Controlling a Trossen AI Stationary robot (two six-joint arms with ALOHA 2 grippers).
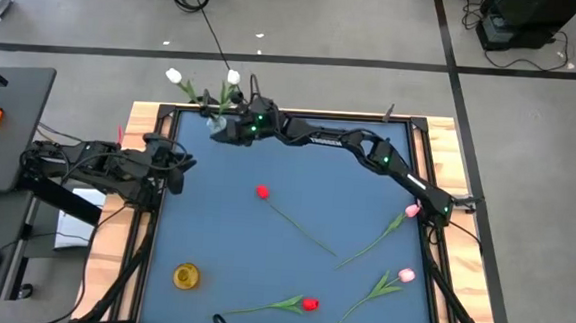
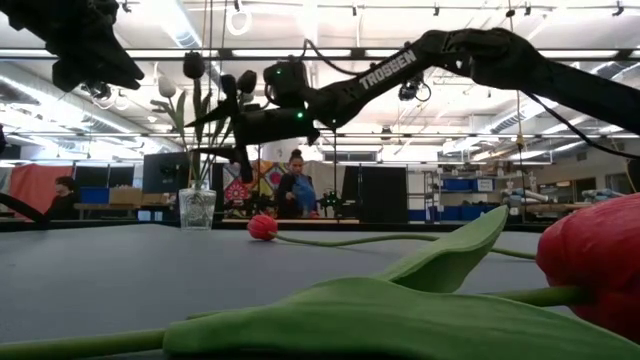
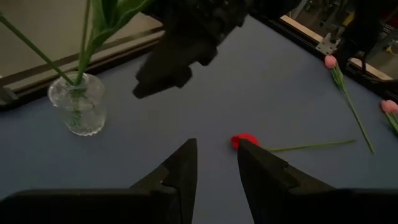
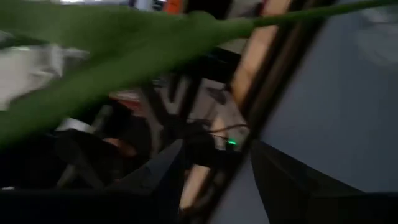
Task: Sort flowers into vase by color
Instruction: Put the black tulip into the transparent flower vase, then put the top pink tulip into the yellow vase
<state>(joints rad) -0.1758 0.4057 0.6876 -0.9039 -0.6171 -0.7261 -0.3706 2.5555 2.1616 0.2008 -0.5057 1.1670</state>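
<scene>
High view: your right gripper (image 1: 232, 128), jaws apart and empty, is hovering beside the small clear glass vase (image 1: 216, 123) holding white tulips. The red-headed artificial tulip (image 1: 263, 192) is lying mid-table; it looks light and floppy, so be pinching its thin green stem. Left gripper (image 1: 182, 171), part-open, is waiting at the table's edge.
</scene>
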